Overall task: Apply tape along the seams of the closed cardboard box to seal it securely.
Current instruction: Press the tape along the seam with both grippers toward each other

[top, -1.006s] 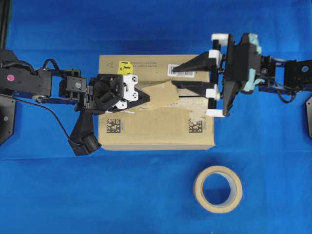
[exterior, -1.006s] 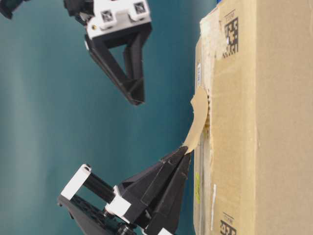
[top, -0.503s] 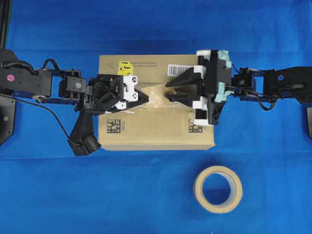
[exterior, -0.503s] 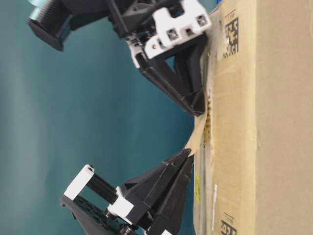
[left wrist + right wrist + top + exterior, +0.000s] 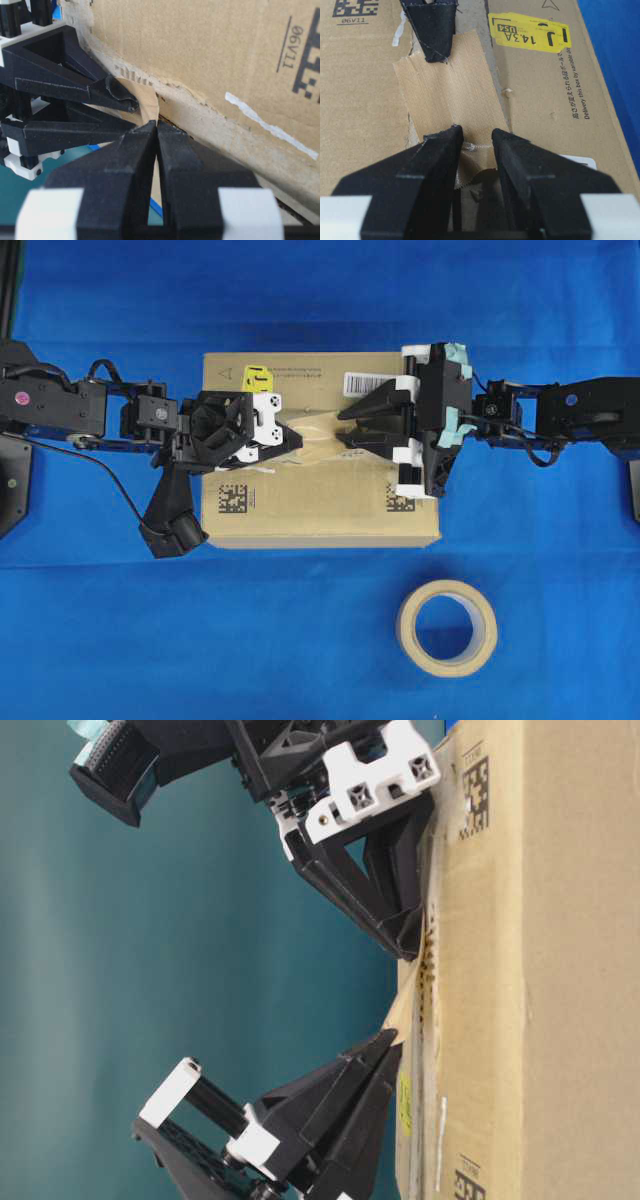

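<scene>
Blue cloth covers the whole tabletop (image 5: 100, 640), and one cardboard box (image 5: 320, 510) sits in the middle of it. The tape (image 5: 447, 95), just one loose tan piece, lies over the seams (image 5: 481, 17) near the middle of the box top. Its one end is pinched between the left gripper's (image 5: 156, 125) fingers, which are pressed tight together on it. From the table-level view that end looks lifted a bit off the cardboard.

The other end has the right gripper (image 5: 474, 134) on it. Those fingers (image 5: 437, 145) are spread apart, tips resting down on the tape, one on each side of the seam line, so nothing is clamped there. So the strip runs between two grippers facing each other tip to tip, nearly touching.

Counting the rest on the box: one yellow sticker (image 5: 256, 373), one white barcode label (image 5: 369, 381), two square black codes (image 5: 231, 498). Off the box, one beige tape roll (image 5: 447, 627) lies flat on the cloth, well apart, toward the near right.
</scene>
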